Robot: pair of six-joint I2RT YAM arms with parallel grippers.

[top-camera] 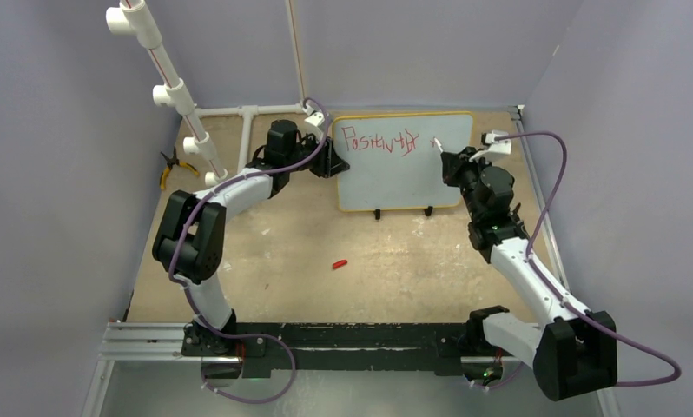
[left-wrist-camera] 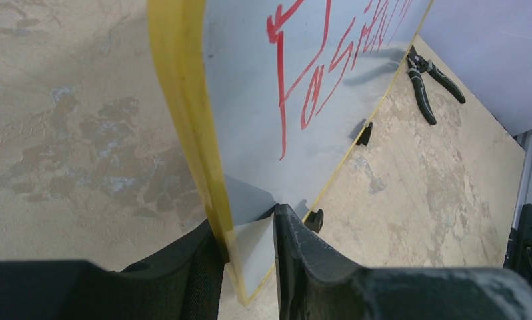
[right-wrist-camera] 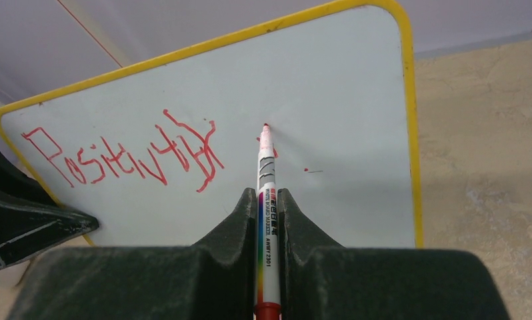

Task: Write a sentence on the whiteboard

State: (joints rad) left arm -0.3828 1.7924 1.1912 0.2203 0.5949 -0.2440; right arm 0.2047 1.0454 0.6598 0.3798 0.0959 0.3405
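At one whiteboard [top-camera: 395,178], left tool [left-wrist-camera: 250,227] tight on its edge, right tool [right-wrist-camera: 269,200] tight on one marker [right-wrist-camera: 268,167].

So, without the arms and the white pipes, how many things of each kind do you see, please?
Whiteboard: 1
Marker: 1
Small red cap: 1
Pliers: 2, a yellow-handled pair and a dark-handled pair
Total: 5

The sentence [right-wrist-camera: 120,162] gets unreadable after "Positiv", just scribble. Left wrist view chops the whiteboard [left-wrist-camera: 250,100] off at the top, and the little red bit [top-camera: 339,263] isn't in that view.
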